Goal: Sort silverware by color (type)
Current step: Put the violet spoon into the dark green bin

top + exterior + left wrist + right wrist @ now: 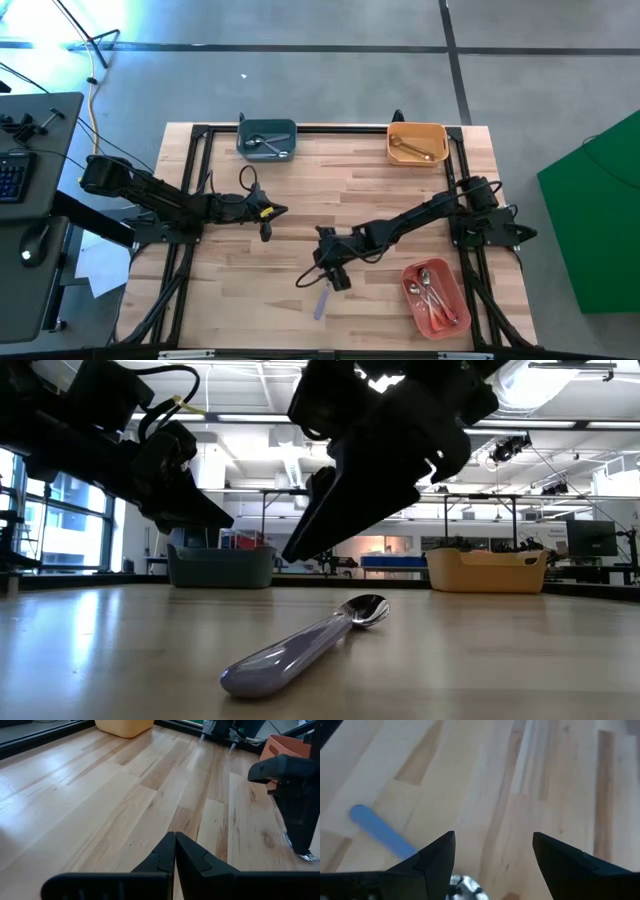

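- High view: right gripper [333,272] sits over the near middle of the table [300,190], fingers spread wide, nothing between them. One lavender-handled spoon [322,303] lies loose just below it. Left gripper [268,218] waits left of centre, fingers clenched, empty. Teal bin [268,139] at the far left holds silver-looking pieces, orange bin [417,142] at the far right holds gold ones, red-pink bin [436,297] at the near right holds several spoons.
- Low view: spoon [300,647] lies flat, bowl end away from the camera, right gripper [340,510] above the table, clear of it. Height gap shows only here.
- Left wrist view: left gripper's fingers [167,854] pressed together over bare wood; the right arm appears farther off beside the red-pink bin [287,747].
- Right wrist view: handle [382,834] runs off to one side of the open fingers [437,852], bowl [465,885] by one fingertip. So the spoon looks off-centre, which the high view hides.
- Step, my read: picking this last loose spoon. Shift to centre the jaws across the handle, drop straight down, close low.
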### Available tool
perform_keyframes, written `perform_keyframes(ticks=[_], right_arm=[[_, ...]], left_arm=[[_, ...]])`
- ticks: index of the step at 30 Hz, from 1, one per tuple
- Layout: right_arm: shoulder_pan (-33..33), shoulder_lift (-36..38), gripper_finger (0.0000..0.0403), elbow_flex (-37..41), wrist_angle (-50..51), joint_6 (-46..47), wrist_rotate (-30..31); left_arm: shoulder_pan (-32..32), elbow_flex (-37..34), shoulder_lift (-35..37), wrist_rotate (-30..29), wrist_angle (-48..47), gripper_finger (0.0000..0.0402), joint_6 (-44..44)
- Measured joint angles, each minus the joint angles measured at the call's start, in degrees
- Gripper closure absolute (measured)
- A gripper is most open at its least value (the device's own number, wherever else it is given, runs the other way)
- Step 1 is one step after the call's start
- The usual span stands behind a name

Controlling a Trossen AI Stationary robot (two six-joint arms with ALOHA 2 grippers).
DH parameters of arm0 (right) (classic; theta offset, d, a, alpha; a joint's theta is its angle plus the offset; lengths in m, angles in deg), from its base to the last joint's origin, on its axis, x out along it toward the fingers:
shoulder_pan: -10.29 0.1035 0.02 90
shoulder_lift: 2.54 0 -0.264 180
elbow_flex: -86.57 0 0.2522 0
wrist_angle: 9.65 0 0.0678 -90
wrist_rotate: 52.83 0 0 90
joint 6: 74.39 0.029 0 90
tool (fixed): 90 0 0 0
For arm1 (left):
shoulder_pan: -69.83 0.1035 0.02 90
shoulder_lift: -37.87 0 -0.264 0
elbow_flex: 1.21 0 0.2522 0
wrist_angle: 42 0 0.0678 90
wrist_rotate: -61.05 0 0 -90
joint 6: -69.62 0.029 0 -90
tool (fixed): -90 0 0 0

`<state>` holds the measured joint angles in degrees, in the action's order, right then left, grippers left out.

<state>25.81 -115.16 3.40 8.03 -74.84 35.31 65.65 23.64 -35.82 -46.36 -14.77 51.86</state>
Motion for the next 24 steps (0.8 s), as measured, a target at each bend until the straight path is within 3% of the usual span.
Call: perform_keyframes(ticks=[10,16,24], right_arm=[[3.5,0.0,0.0151,0.0,1.4,-3.0,-2.1],[7.0,-1.0,0.0151,0.0,1.4,-3.4,0.8],[5.8,-4.8,0.0153,0.0,0.3,-3.0,1.0]], left_arm=[[0.0,0.0,0.0,0.2,-0.1,0.0398,0.2],[0.0,0.0,0.0,0.2,-0.1,0.0398,0.5],[0.0,0.0,0.0,0.1,0.1,0.0398,0.5]])
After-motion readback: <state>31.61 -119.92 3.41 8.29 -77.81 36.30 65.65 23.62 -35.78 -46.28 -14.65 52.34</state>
